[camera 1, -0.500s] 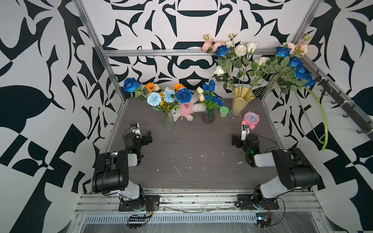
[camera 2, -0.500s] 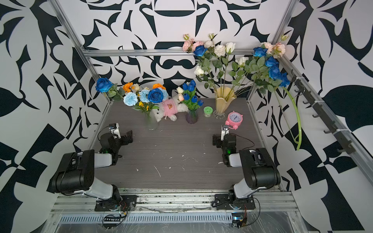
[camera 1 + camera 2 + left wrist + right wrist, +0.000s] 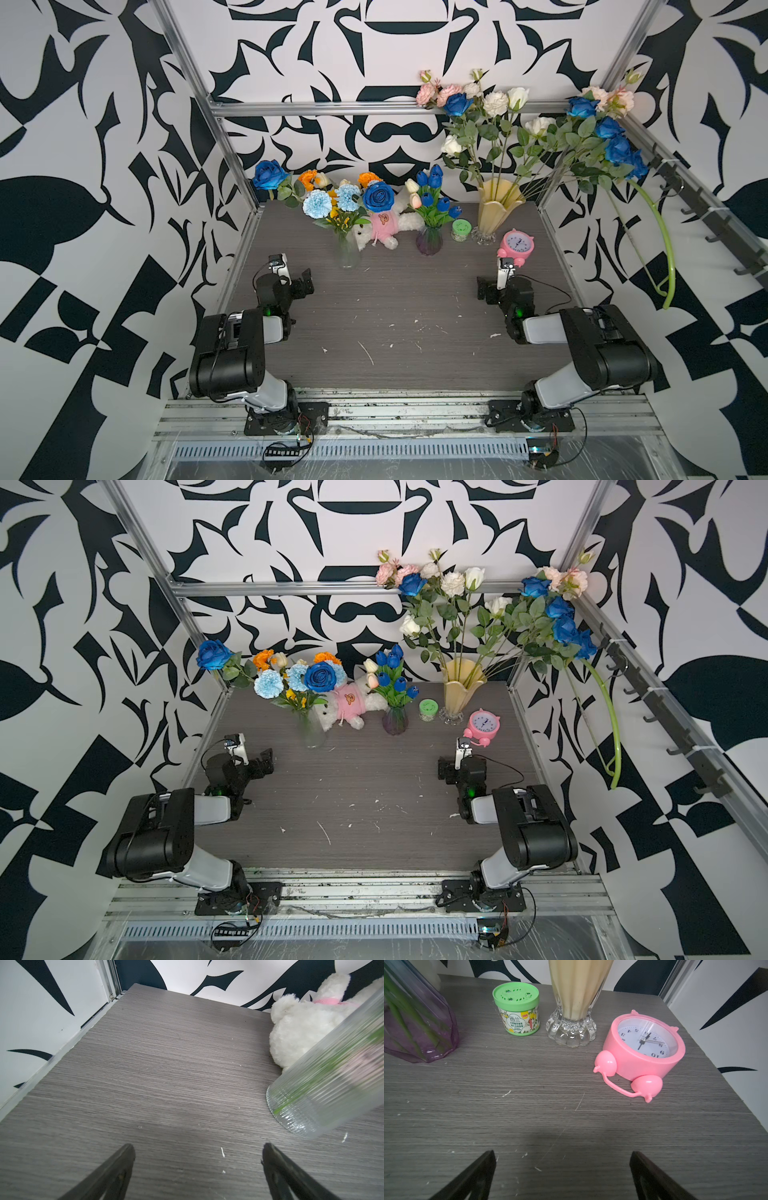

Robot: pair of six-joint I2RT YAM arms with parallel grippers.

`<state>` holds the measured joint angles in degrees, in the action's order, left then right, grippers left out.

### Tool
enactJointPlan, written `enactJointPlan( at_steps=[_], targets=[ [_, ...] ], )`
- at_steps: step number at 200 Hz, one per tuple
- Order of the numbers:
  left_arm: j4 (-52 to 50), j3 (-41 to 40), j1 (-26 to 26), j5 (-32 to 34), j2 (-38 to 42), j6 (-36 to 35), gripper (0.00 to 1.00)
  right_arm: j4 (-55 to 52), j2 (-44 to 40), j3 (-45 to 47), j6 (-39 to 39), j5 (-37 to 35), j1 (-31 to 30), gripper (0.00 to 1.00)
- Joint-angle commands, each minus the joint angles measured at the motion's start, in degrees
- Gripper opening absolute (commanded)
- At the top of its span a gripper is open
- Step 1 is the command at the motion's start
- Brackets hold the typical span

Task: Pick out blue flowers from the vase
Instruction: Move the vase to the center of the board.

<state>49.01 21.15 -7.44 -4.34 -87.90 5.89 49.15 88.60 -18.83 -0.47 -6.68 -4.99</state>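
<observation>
Three vases stand along the back of the table. A clear ribbed vase (image 3: 347,251) holds a deep-blue rose (image 3: 378,197), pale-blue carnations (image 3: 317,204) and orange and yellow flowers. Dark-blue tulips (image 3: 432,180) fill a purple vase (image 3: 429,241). From a tall yellow vase (image 3: 496,208) rise blue roses (image 3: 609,126) among white and pink ones. My left gripper (image 3: 305,282) rests low and open in front of the clear vase (image 3: 324,1084). My right gripper (image 3: 484,289) is open too, short of the yellow vase (image 3: 573,1001). Nothing sits between either pair of fingers.
A white plush toy in a pink top (image 3: 386,226) lies between the clear and purple vases. A green-lidded jar (image 3: 517,1008) and a pink alarm clock (image 3: 643,1047) flank the yellow vase's foot. Patterned walls close in on three sides.
</observation>
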Motion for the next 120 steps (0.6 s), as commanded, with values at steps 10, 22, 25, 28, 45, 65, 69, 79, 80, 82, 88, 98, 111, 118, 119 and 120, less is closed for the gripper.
enactJointPlan(
  at_steps=[10, 22, 25, 28, 45, 65, 69, 79, 80, 82, 88, 98, 111, 118, 119, 120],
  targets=[
    [0.95, 1.09, -0.19, -0.67, -0.7, 0.01, 0.99, 2.09, 0.02, -1.73, -0.43, -0.89, -0.19, 1.0],
    [0.96, 1.09, -0.26, -0.7, -0.7, 0.0, 0.99, 2.17, 0.0, -1.74, -0.3, -0.71, -0.16, 1.0],
    [0.94, 1.09, -0.21, -0.68, -0.7, -0.02, 0.99, 2.18, -0.05, -1.67, -0.32, -0.74, -0.12, 1.0],
    [0.91, 1.09, -0.18, -0.72, -0.76, 0.0, 0.99, 2.18, -0.07, -1.65, -0.33, -0.78, -0.13, 0.99],
    [1.11, 0.97, -0.22, -0.59, -0.61, 0.06, 0.99, 1.52, -1.24, -2.11, 0.0, -1.92, -0.16, 0.99],
    [-2.99, 1.57, -0.16, 3.21, 4.1, 2.01, 0.99, -18.54, -9.49, -9.87, 1.08, -3.84, -0.11, 0.99],
    [-5.71, 2.01, -0.16, 3.69, 5.96, 2.15, 0.99, -21.06, -10.89, -11.17, 1.56, -3.86, -0.17, 0.99],
    [-10.85, 2.75, -0.17, 4.41, 10.68, 2.12, 0.99, -25.23, -13.74, -13.06, 2.24, -5.93, -0.11, 1.0],
    [-11.17, 2.71, -0.14, 4.51, 11.15, 2.16, 0.99, -25.54, -14.08, -13.24, 2.41, -6.0, -0.15, 1.0],
    [-11.69, 2.75, -0.12, 4.6, 11.98, 2.25, 0.99, -26.19, -14.66, -13.49, 2.71, -6.2, -0.16, 0.99],
    [-13.16, 2.52, -0.13, 4.64, 15.25, 2.77, 0.99, -28.83, -16.48, -14.39, 3.94, -6.31, -0.11, 1.0],
    [-16.53, 2.7, -0.18, 4.36, 20.7, 4.23, 0.99, -32.4, -19.27, -15.34, 5.67, -6.32, -0.07, 1.0],
    [-24.12, 4.82, 0.06, 3.88, 26.35, 6.61, 0.99, -35.52, -21.86, -15.94, 7.81, -5.78, 0.25, 1.0],
    [-28.47, 6.31, 0.34, 3.21, 28.58, 7.39, 0.99, -38.37, -22.58, -17.2, 8.78, -5.39, 0.46, 1.0],
    [-29.07, 6.55, 0.33, 3.07, 29.01, 7.52, 0.99, -38.88, -22.63, -17.42, 8.89, -5.33, 0.44, 0.99],
    [-29.68, 6.77, 0.37, 3.09, 29.36, 7.58, 0.99, -39.22, -22.65, -17.62, 8.99, -5.22, 0.43, 0.99]
  ],
)
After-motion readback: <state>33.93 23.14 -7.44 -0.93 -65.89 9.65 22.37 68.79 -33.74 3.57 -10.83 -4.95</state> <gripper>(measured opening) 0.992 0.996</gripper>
